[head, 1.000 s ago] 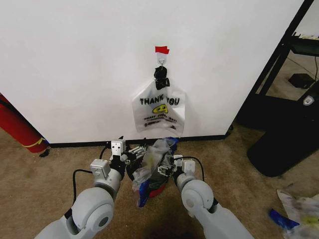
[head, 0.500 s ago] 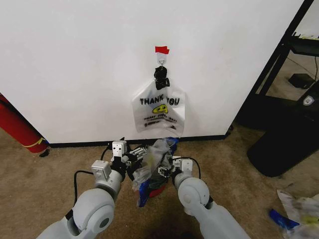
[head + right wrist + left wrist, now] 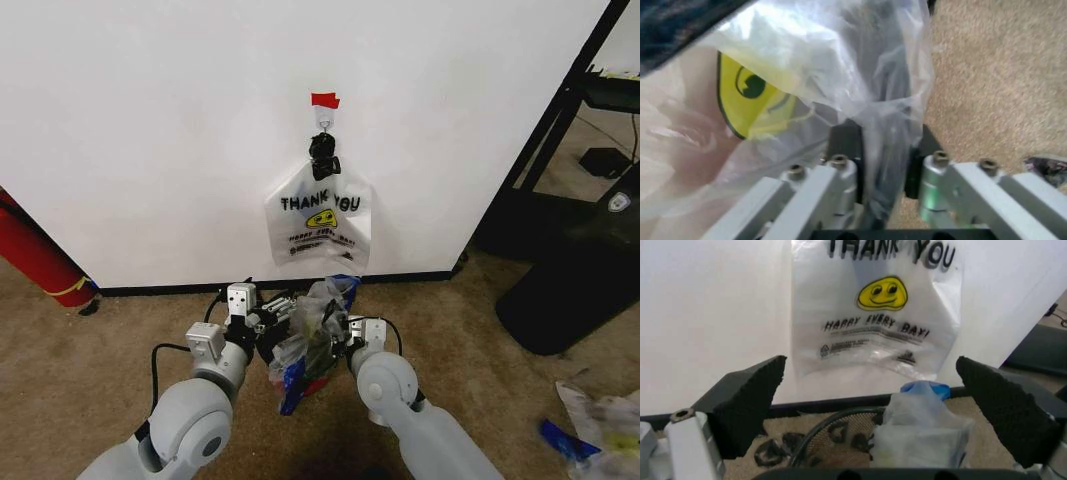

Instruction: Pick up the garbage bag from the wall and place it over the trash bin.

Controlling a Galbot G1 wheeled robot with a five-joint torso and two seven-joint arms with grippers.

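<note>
The garbage bag (image 3: 310, 335), crumpled translucent plastic with blue panels and a yellow smiley (image 3: 750, 95), sits over the small black trash bin on the carpet below the white wall (image 3: 150, 130). My left gripper (image 3: 268, 312) stands at the bin's left side, its jaws wide open (image 3: 872, 365) with the bag's blue tip (image 3: 923, 388) and the bin's mesh rim (image 3: 830, 422) between them, touching neither. My right gripper (image 3: 335, 335) is at the bin's right side, shut on a fold of the bag (image 3: 881, 150).
A whitish "THANK YOU" bag (image 3: 318, 220) hangs from a hook (image 3: 323, 120) under red tape, straight beyond the bin. A red cylinder (image 3: 35, 255) leans at the left. A black stand (image 3: 570, 290) and loose bags (image 3: 600, 425) lie at the right.
My right gripper has lowered slightly; my left has barely moved. The bag has bunched a little lower over the bin.
</note>
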